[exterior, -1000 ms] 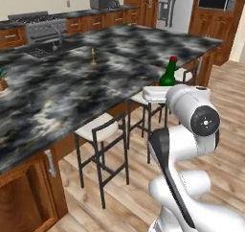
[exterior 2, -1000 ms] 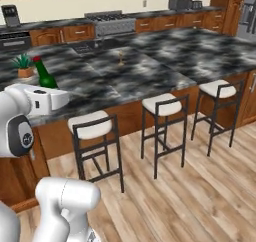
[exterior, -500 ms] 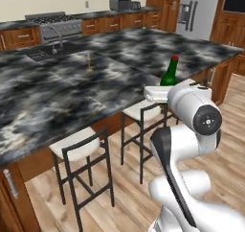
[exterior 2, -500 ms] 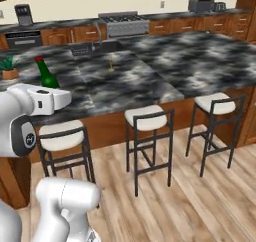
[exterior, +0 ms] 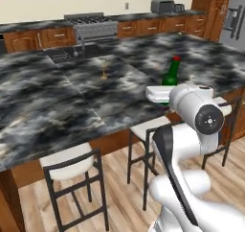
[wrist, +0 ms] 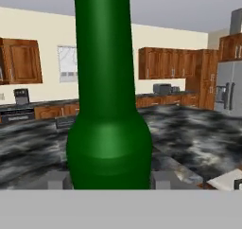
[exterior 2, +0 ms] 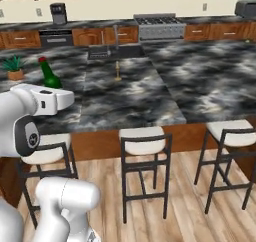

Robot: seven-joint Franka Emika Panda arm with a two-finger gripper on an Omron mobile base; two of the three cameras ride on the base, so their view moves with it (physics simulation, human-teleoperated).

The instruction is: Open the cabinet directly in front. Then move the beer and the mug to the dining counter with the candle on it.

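The jaws are clamped on the beer (wrist: 108,128), kept upright over the near edge of the dining desk (exterior: 57,106), presumably so it can be set down. The candle (exterior: 103,69) is seen further in, left of the bottle.

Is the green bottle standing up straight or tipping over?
Upright. In both base views the beer has its red cap straight above its body, over the dining counter. The hand view shows its neck rising vertically between the jaws.
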